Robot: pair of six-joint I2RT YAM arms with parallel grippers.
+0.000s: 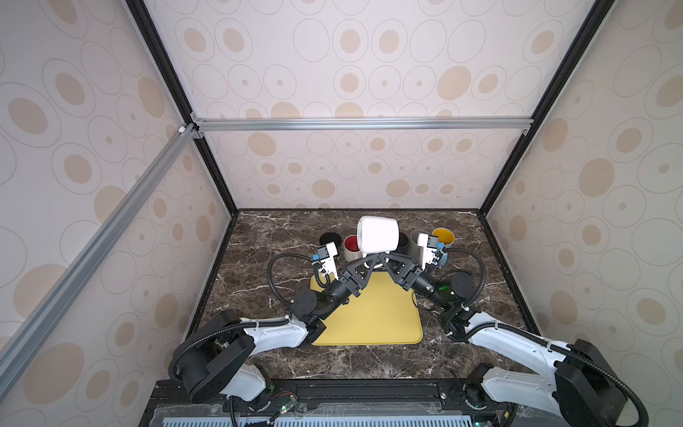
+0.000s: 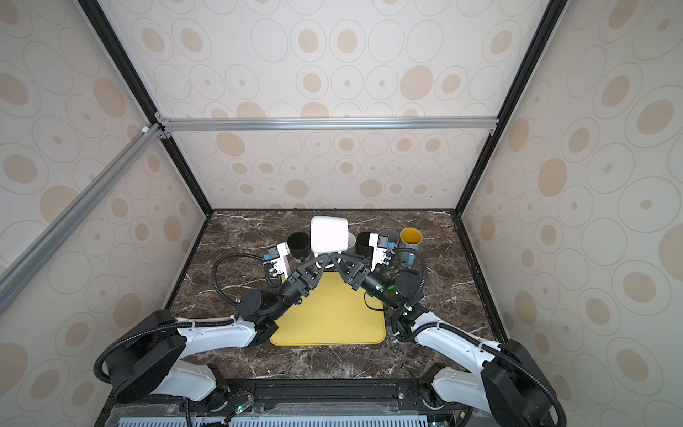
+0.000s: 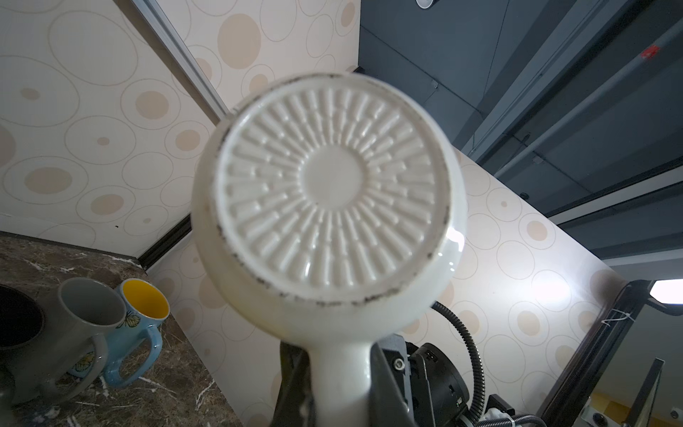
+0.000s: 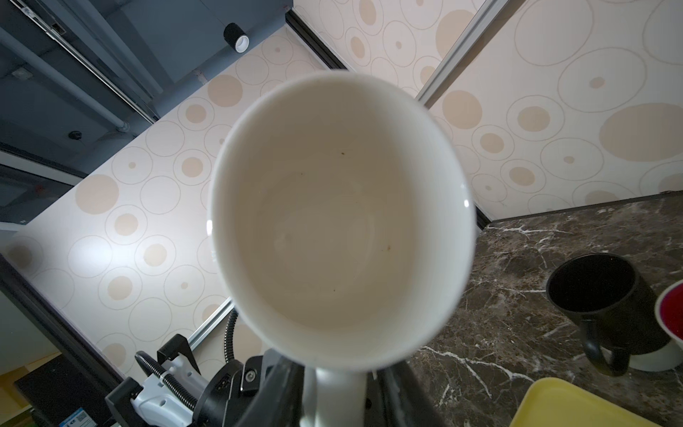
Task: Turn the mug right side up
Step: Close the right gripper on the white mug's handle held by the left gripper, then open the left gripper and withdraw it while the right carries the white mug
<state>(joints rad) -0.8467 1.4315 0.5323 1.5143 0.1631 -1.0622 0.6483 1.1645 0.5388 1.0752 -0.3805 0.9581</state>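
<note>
- Left gripper (image 3: 338, 388) is clenched on the mug's (image 1: 377, 233) handle (image 3: 340, 366). I have the mug aloft, on its side, near the mat's (image 1: 369, 314) far edge.
- Right gripper (image 4: 336, 392) straddles the handle; whether it grips, I cannot tell.
- Below stands a row from black cup (image 1: 330, 238) to yellow-lined cup (image 1: 443, 236).
- Left wrist shows the ribbed base (image 3: 332, 188), right wrist the bare inside (image 4: 332, 229).

raised left gripper (image 1: 374, 258) clamped, right gripper (image 1: 386, 258) alongside.

Mugs (image 1: 443, 236) block the back; the yellow mat (image 1: 373, 314) lies open.
</note>
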